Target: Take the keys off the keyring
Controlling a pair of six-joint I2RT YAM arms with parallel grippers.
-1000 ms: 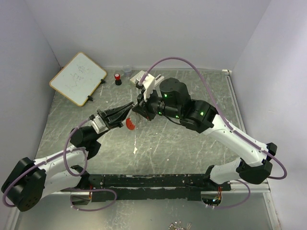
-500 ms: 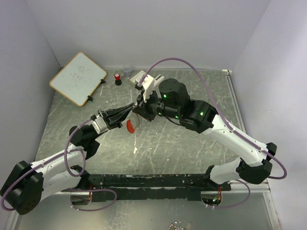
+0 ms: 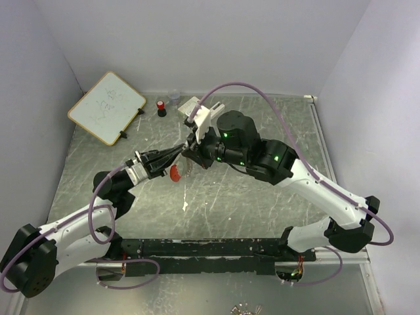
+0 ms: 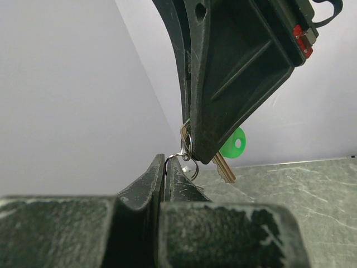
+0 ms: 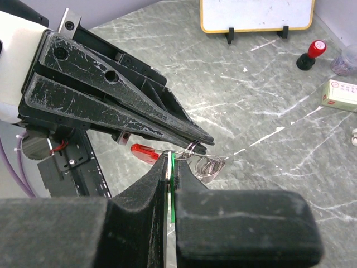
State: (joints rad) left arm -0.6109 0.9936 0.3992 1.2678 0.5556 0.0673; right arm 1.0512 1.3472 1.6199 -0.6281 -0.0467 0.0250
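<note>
Both grippers meet above the middle of the table. My left gripper (image 3: 178, 151) (image 4: 166, 159) is shut on the thin silvery keyring (image 4: 188, 152), pinching a loop at its fingertips. My right gripper (image 3: 189, 158) (image 5: 172, 159) is shut on the green key (image 4: 236, 143), whose green head shows as a strip between the fingers (image 5: 173, 167). In the left wrist view the key's metal blade (image 4: 223, 167) sticks out below the right fingers. The red key (image 3: 174, 173) (image 5: 146, 153) hangs from the keyring (image 5: 194, 148) under the left fingers. A small coiled ring (image 5: 210, 166) dangles beside it.
A whiteboard (image 3: 106, 107) (image 5: 256, 14) stands at the back left. A red-and-black stamp (image 3: 160, 107) (image 5: 311, 54), a small clear cup (image 3: 174, 96) and a white block (image 3: 190, 105) (image 5: 340, 94) sit along the back. Grey walls close the sides.
Both grippers have stayed almost in place with the keyring held between them. The red key hangs a little lower and further left. Both grips are unchanged.
</note>
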